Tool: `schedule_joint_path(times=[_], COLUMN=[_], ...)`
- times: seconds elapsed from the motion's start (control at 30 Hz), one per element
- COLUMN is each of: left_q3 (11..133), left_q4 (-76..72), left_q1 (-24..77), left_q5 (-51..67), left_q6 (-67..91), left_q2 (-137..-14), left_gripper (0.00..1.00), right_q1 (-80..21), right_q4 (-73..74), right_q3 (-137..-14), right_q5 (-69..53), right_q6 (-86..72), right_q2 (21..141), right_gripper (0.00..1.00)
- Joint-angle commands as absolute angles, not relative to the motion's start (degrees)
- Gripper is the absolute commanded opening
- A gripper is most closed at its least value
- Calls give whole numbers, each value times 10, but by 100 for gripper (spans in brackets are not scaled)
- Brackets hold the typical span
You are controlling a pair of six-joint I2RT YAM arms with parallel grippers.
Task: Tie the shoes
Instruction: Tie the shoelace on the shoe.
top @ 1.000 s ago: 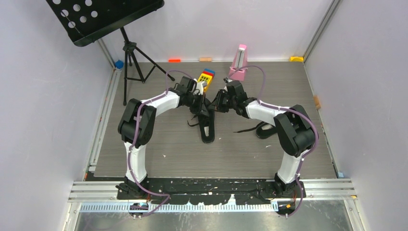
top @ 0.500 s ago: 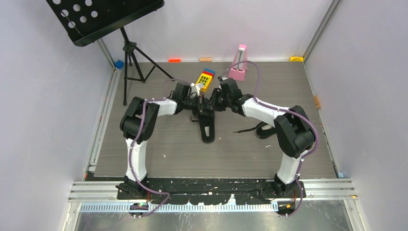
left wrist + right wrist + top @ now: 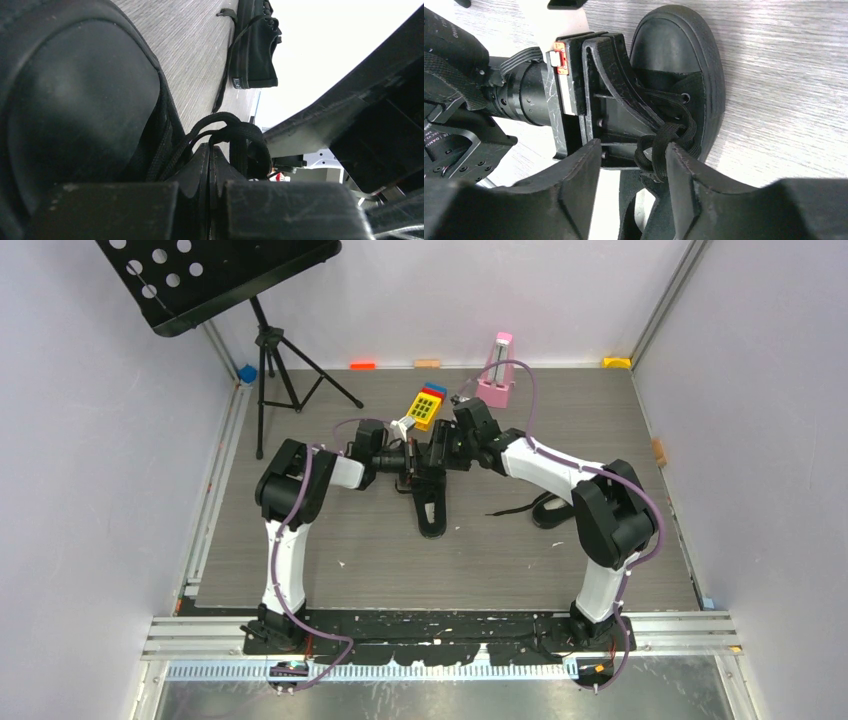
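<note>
Far shoe (image 3: 256,42) — white heel label (image 3: 238,82), lettering illegible

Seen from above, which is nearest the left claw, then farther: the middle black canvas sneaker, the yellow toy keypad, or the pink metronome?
From the left gripper, top view:
1. Black canvas sneaker, centre; the gripper is at its laces.
2. Yellow toy keypad, just beyond, toward the back.
3. Pink metronome, farthest, back right.
</note>
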State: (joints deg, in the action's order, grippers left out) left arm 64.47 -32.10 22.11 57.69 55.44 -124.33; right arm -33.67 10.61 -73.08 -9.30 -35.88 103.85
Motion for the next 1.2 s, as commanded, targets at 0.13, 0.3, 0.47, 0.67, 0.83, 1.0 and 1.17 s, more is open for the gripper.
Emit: schedule_joint_path(times=[0.13, 0.3, 0.47, 0.67, 0.83, 1.0, 1.17], left_q3=[643, 648, 651, 655, 657, 660, 661], left_q4=[-337, -306, -300, -289, -286, -281, -276], left_q1=[222, 222, 222, 222, 222, 222, 222], left_q5=[588, 582, 582, 581, 582, 581, 582], left_q6=[554, 534, 530, 525, 524, 523, 523], left_q2=[-1253, -1251, -1251, -1247, -1245, -1239, -1237], left_gripper=[0, 0, 0, 0, 0, 0, 0], right_q1=[-338, -328, -311, -272, -243, -231, -229], right_q4=[131, 133, 132, 85, 50, 4, -54], right_q3=[-770, -769, -757, -691, -640, -591, -552], right_q5=[-72, -84, -96, -121, -145, -178, -195], right_q6=[-327, -325, -332, -359, -370, -364, -338], right_q2=[992, 983, 970, 940, 933, 943, 960], right_gripper=[67, 70, 69, 58, 49, 48, 46])
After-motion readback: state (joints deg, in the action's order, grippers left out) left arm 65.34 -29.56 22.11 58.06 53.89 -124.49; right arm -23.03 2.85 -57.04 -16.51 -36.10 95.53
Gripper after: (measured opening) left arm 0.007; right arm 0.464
